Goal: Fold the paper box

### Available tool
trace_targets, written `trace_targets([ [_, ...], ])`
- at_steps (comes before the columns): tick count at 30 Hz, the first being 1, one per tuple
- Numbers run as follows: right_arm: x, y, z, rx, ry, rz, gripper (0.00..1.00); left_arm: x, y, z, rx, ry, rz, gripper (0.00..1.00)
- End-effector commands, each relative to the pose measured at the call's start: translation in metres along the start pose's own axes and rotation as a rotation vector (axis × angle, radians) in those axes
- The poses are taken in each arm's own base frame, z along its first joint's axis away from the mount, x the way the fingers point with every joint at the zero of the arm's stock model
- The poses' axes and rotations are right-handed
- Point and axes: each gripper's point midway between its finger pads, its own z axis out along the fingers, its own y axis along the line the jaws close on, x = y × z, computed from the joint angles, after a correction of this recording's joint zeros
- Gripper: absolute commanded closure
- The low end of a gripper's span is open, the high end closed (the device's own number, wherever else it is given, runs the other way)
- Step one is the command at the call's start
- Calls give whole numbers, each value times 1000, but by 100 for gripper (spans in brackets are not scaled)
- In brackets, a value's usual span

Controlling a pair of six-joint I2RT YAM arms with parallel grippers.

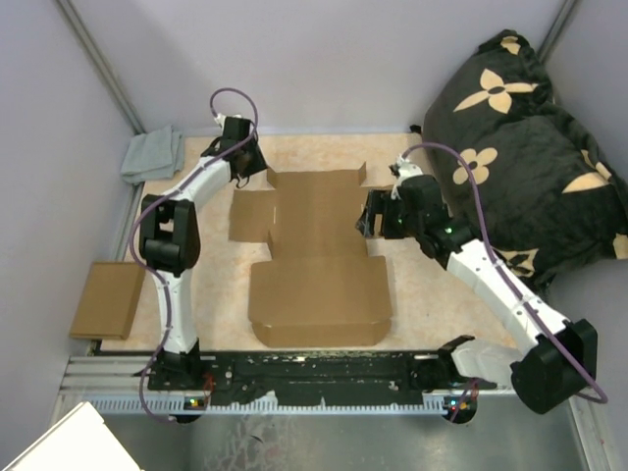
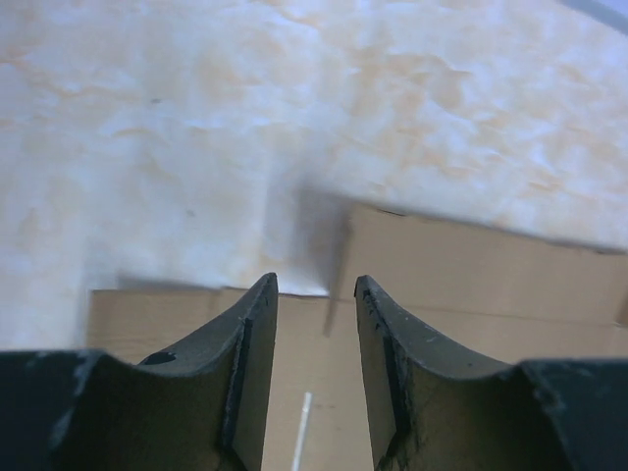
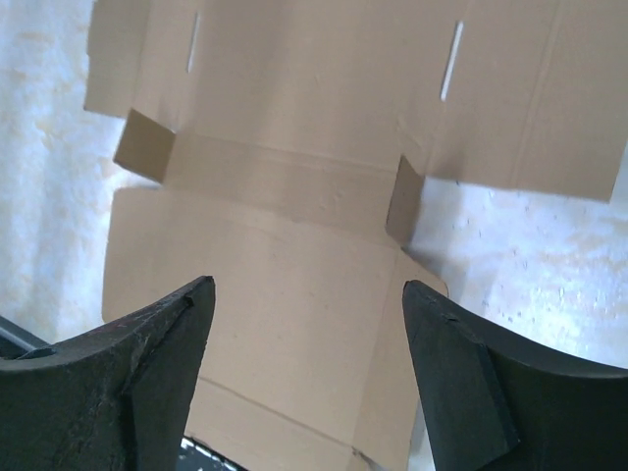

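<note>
Box (image 1: 314,255) flat on the table (image 1: 422,294), spread open in the middle, big panel nearest the bases, four small tabs standing part-way up. Hovering over its far-left corner with the left gripper (image 1: 257,169), fingers part-open, nothing between them; probably lined up to catch that side flap. Poised at the right edge with the right gripper (image 1: 366,222), jaws wide, empty too, likely set to lift the opposite flap. Folding barely begun.
</note>
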Motion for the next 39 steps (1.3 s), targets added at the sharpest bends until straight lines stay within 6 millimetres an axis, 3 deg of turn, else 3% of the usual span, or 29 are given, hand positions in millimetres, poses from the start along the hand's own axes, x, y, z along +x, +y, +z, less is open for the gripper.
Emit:
trace_targets([
  [1,7,0,-15,-22,-28,-7,22,-7,14,10,-63,15,41,55],
  [8,21,-8,-17,7,17,-14,21,-1,1,18,23,32,50,55],
  [18,33,-14,-14,24,46,-5,21,-1,-5,0,84,-1,38,51],
  [29,34,-13,-8,15,52,2,20,-7,-6,-9,88,-19,52,51],
  [33,34,-12,-6,14,55,2,20,-5,-8,-5,98,-8,48,51],
  [39,33,-10,-2,3,58,5,20,7,-12,18,113,48,53,51],
])
